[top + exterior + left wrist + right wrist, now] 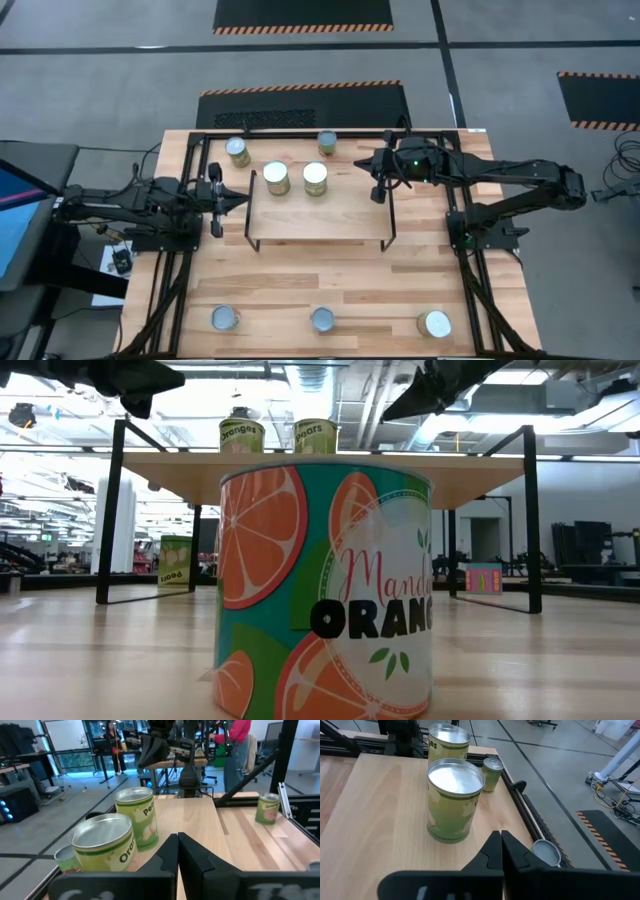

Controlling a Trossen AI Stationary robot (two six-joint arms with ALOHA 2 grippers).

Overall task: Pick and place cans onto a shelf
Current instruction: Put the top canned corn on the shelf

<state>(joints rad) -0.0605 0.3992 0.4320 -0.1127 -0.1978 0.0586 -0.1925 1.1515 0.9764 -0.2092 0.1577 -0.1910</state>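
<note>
Nearest unplaced upright cans (pixel 237 151) and (pixel 327 142) stand behind the shelf (pixel 320 215), nearer the empty, finger-closed left gripper (pixel 240 201) and right gripper (pixel 380 185) respectively.

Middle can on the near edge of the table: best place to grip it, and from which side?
Grip the middle can around its round side wall, about mid-height, coming straight down from above with the fingers straddling it. It stands upright with its flat top up, and the can to its left and the one to its right stand well apart from it, so nothing crowds the fingers.
</note>
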